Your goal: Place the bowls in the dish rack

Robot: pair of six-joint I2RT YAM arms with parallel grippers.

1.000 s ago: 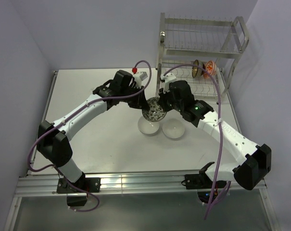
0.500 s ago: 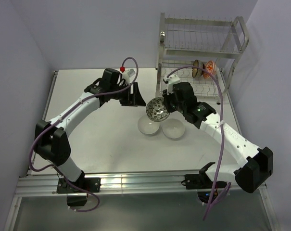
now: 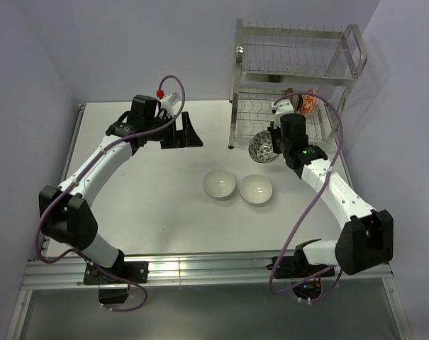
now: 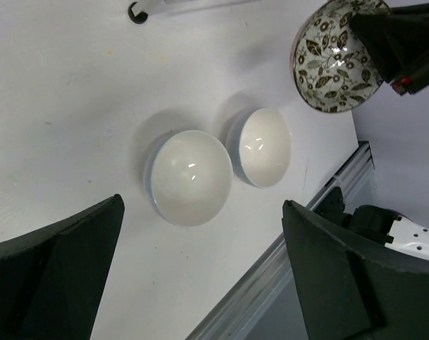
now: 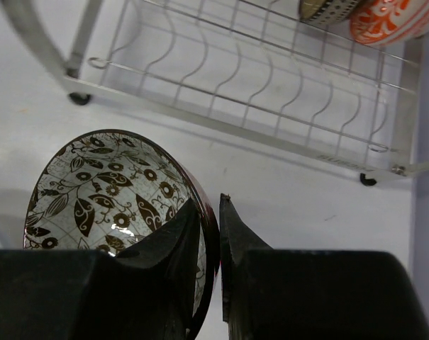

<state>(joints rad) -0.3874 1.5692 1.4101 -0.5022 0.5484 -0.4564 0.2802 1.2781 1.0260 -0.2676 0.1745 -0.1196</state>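
- Grip first: my right gripper (image 5: 208, 212) is clamped on the rim of the patterned bowl (image 5: 108, 191), one finger inside and one outside, with the bowl tipped on edge.
- That bowl hangs clear of the table (image 3: 150, 191), just in front of the rack (image 3: 237, 67), near the left end of its lower tier.
- Two bowls already stand on edge at the right end of that tier: the orange bowl (image 5: 391, 20) and the brown bowl (image 5: 327, 8) touching it on its left.
- Two white bowls (image 3: 220, 183) sit upright and side by side mid-table, just nearer than my load.
- My left gripper (image 3: 189, 132) is spread wide with nothing in it, and it hovers left of the rack, well apart from the white bowls.
- As I judge it, this is the third bowl on its way in, with the two white ones to follow.
- The next move calls for lifting the rim over the front rail and lining it up with a free wire slot left of the brown bowl. I'd then lower it on edge until the wires take the weight, and only then let go.
- The rail is the risk: clip it and the bowl could twist in my fingers.
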